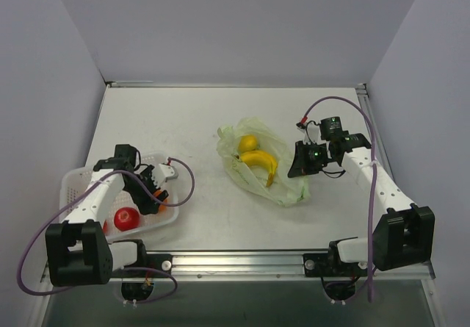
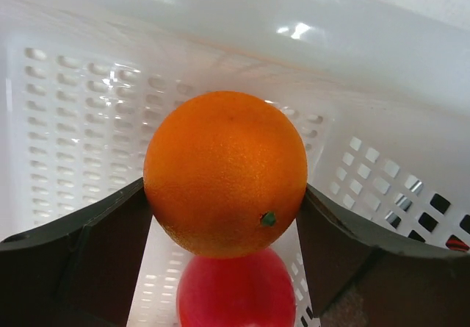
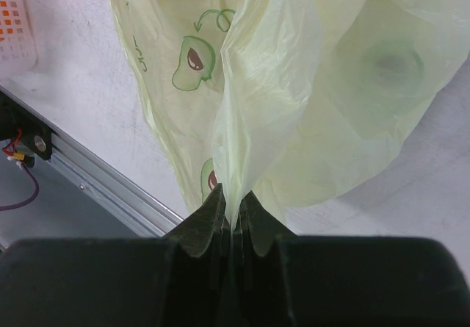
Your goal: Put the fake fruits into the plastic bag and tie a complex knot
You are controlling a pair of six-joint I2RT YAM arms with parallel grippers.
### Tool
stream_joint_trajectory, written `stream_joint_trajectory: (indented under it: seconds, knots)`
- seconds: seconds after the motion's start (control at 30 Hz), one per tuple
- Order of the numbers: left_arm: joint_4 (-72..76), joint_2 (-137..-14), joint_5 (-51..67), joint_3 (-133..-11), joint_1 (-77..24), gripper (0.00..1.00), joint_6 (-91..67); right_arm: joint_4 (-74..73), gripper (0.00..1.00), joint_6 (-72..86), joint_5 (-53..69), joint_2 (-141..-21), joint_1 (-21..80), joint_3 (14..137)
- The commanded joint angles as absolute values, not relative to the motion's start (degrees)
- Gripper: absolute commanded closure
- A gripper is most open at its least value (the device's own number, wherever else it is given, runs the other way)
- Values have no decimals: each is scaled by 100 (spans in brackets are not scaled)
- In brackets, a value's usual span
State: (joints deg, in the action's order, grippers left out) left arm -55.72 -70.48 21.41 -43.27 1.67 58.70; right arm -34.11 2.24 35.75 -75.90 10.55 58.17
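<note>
The pale green plastic bag point(image 1: 283, 187) lies mid-table with a yellow lemon point(image 1: 248, 143) and yellow bananas point(image 1: 264, 164) in it. My right gripper point(image 1: 302, 162) is shut on a fold of the bag's film point(image 3: 250, 106), pinched between its fingertips point(image 3: 232, 198), and holds it up. My left gripper point(image 1: 152, 189) is down in the white basket point(image 1: 73, 174), its jaws against both sides of an orange point(image 2: 225, 173). A red apple point(image 1: 126, 218) lies in the basket; in the left wrist view a red fruit point(image 2: 235, 290) shows just beneath the orange.
The white perforated basket wall point(image 2: 73, 121) surrounds my left gripper closely. A metal rail point(image 1: 242, 257) runs along the table's near edge. Grey walls enclose the table at the back and sides. The purple cables point(image 1: 338, 101) loop off both arms.
</note>
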Motion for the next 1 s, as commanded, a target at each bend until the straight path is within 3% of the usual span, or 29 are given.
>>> stream_joint_trajectory:
  seconds: [0.0,0.13,0.3,0.43,0.67,0.97]
  knots:
    - [-5246,-6708,2381,-4754,228,43,5687,-3560,100,132,3507,-7638,1081,5950]
    - [-5651,-6320,2785,-5474,202,60,5617,-3551,100,132,3507,-7611,1081,5941]
    - [-5713,-6485,3067,-6948,-429,60,4826,-3533,100,167,3533,-7681,1081,5959]
    - [-5345,-6793,2972,-7637,-2190,59,4255,-3516,100,211,3524,-7673,1072,6011]
    - [-3292,-8083,2067,-7839,-4391,59,3648,-3367,100,448,3340,-7436,1002,5994]
    - [-1181,-10245,1118,-8857,-4904,60,3174,-3199,100,773,2909,-7049,984,6117]
